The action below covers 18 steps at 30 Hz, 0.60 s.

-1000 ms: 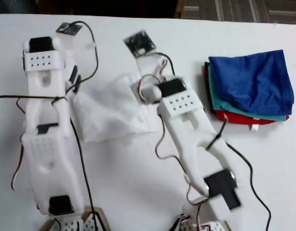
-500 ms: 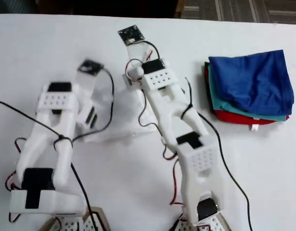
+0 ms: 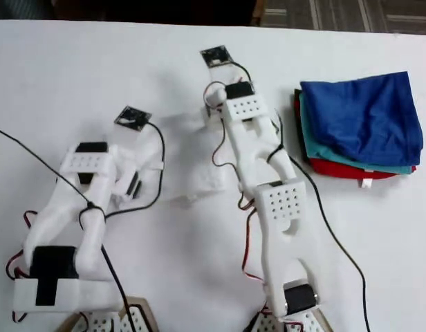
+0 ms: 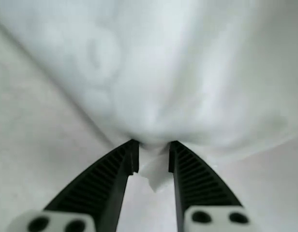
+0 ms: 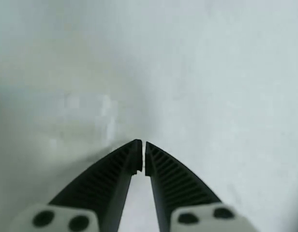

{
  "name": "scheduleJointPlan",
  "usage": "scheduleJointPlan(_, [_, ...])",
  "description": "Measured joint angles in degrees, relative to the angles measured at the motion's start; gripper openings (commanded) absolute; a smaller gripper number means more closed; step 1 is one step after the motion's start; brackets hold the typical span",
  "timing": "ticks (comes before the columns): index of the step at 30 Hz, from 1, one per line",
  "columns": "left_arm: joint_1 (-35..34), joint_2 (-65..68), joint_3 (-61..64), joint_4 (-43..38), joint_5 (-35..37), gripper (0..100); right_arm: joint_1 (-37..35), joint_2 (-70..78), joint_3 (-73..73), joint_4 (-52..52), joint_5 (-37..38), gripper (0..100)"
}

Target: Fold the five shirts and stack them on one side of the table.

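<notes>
White shirt [image 4: 178, 72] pinched in left gripper [image 4: 153, 147]; right gripper [image 5: 143, 147] closed, grasp unclear; folded stack [image 3: 358, 117] apart

White plastic arms [image 3: 282, 207], black motors [image 3: 54, 261], red-black cables [image 3: 162, 155], ribbed black claw fingers [image 4: 112, 179]

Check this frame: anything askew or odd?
The white shirt lies rumpled between the arms, pinched by the left gripper. The folded stack is uneven, the red shirt sticking out below the blue shirt.
</notes>
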Motion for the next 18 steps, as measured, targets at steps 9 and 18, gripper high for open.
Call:
scheduleJointPlan(9, [0.09, -0.09, -8.62, 10.2, 0.0, 14, -0.18, 0.0, -18.46, 17.85, 0.0, 16.0])
scheduleJointPlan(18, [-1.49, -0.09, -22.59, 23.47, 0.0, 14, -5.71, -0.09, -21.27, 24.0, -3.87, 27.6])
